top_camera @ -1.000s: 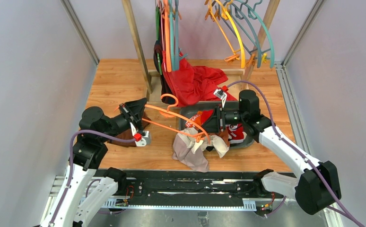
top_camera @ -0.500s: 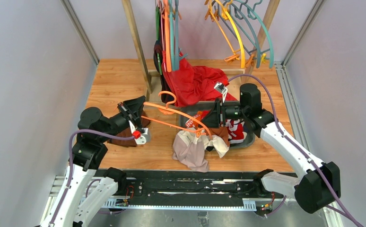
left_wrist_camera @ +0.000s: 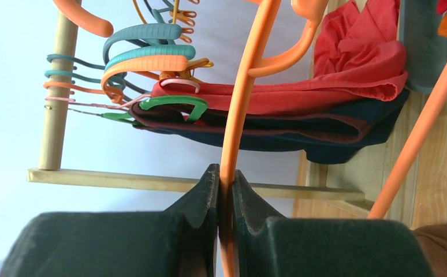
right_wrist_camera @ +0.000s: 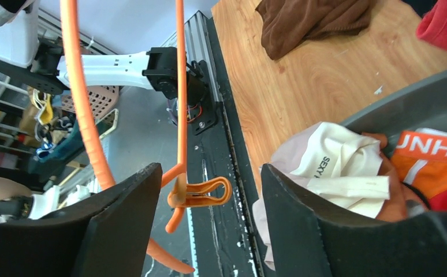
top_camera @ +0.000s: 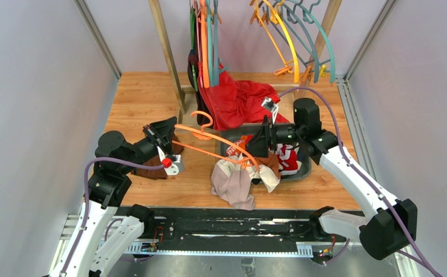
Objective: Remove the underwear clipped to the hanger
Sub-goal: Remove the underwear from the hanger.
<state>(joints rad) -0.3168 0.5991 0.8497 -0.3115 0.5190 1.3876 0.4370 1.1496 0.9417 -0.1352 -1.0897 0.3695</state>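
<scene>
My left gripper is shut on the bar of an orange hanger and holds it above the table; the left wrist view shows the bar pinched between the jaws. My right gripper is open at the hanger's other end. In the right wrist view an orange clip hangs between its jaws with no cloth in it. Pale beige underwear lies below on the table, against the tray. Red underwear with white trim and an orange lettered brief lie in the grey tray.
A wooden rack at the back carries several coloured hangers. The large red cloth is draped at its foot. A dark brown cloth lies on the table under my left gripper. The black rail runs along the near edge.
The hanger has stayed almost where it was, its hook shifting only slightly. My right gripper has moved slightly up and opened wider. The beige underwear stays on the table.
</scene>
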